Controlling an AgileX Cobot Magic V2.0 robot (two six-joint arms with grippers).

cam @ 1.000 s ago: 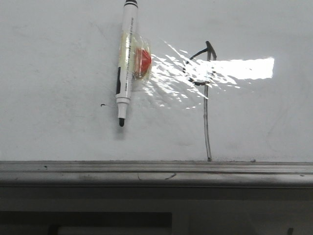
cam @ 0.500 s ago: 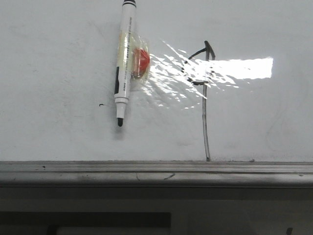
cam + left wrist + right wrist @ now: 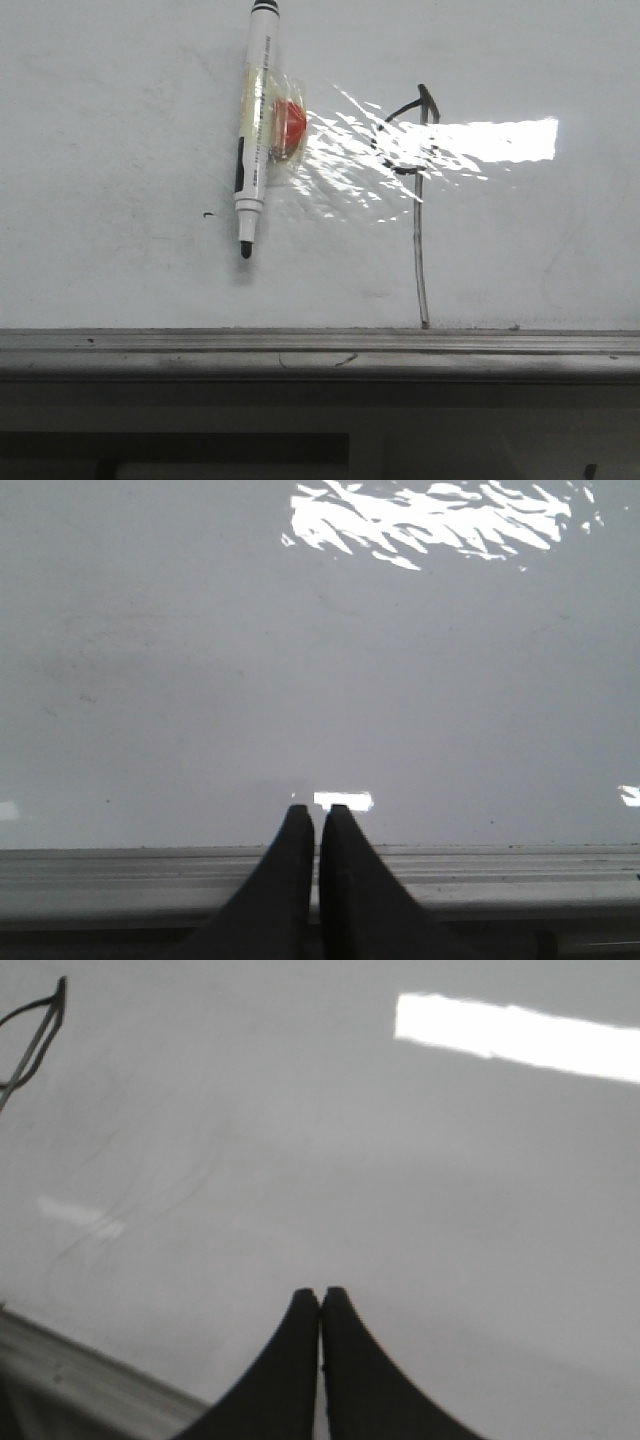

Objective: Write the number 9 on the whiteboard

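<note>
Front view: the number 9 (image 3: 420,190) stands drawn right of centre on the whiteboard (image 3: 120,250), its small loop half lost in a glare patch and its thin stem running down almost to the grey ledge (image 3: 320,350) at the lower edge of the frame. A marker (image 3: 254,130) hangs tip-down at upper centre-left, uncapped, with a red piece (image 3: 290,128) taped to its barrel; what carries it is out of frame. A tiny black dash (image 3: 208,214) sits just left of the marker's tip. In the left wrist view the left gripper (image 3: 319,820) shows its fingers pressed together with nothing between them, low in the frame over the ledge. The right gripper (image 3: 320,1305) is likewise closed and empty in its own view, where part of the figure's loop appears at the upper left corner. Judged from the finished stroke, the writing looks done; the sensible course now is to draw the marker straight away from the board, since any sideways drift with the tip near the surface could add a stray mark beside the figure. No containers appear in any view, so nothing is held in one
</note>
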